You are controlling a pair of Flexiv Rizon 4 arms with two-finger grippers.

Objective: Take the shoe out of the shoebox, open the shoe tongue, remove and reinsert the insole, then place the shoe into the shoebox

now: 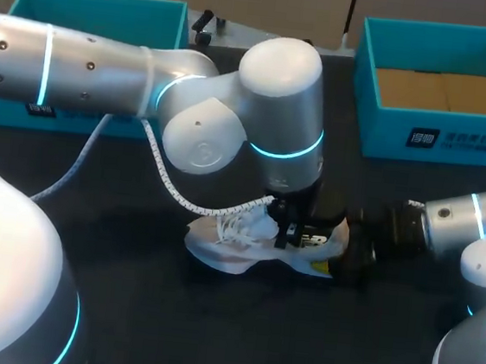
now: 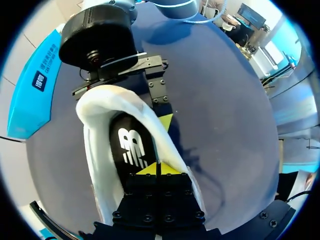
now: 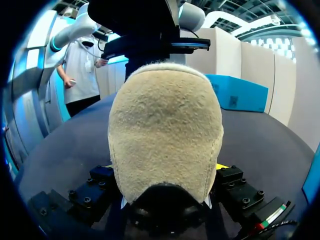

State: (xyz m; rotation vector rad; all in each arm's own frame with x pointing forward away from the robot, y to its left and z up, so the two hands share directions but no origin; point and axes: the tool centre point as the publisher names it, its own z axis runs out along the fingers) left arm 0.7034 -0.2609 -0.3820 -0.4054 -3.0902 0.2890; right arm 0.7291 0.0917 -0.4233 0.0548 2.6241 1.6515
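White print on shoebox [image 1: 379,131], white logo on insole [image 2: 131,150].

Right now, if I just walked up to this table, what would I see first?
You'd spot the white shoe lying in the middle of the dark table, with the big left arm's claw poking down into it from above. The right claw grips the shoe's fuzzy tan heel from both sides. Two bright teal shoeboxes sit at the back, one on the left and one on the right.
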